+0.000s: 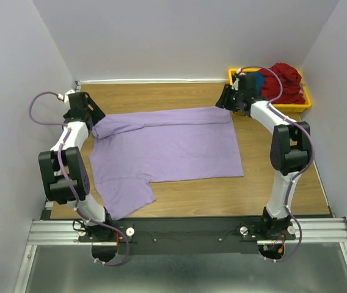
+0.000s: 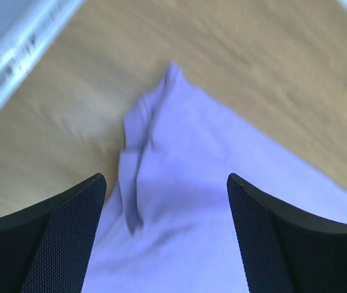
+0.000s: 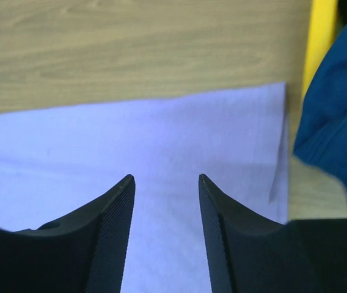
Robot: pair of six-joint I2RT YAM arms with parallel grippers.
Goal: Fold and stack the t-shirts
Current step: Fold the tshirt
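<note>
A large lavender t-shirt (image 1: 173, 146) lies spread on the wooden table, its far edge folded over toward the front. My left gripper (image 1: 94, 125) hangs open over the shirt's far left corner (image 2: 161, 152), with nothing between its fingers. Over the far right corner (image 3: 234, 122) my right gripper (image 1: 227, 102) is open too and holds no cloth. Dark red t-shirts (image 1: 286, 82) and a blue one (image 3: 338, 122) sit heaped in the yellow bin.
The yellow bin (image 1: 300, 105) stands at the far right corner of the table, close beside my right gripper. White walls enclose the table at the back and on both sides. Bare wood (image 1: 222, 195) shows in front of the lavender shirt.
</note>
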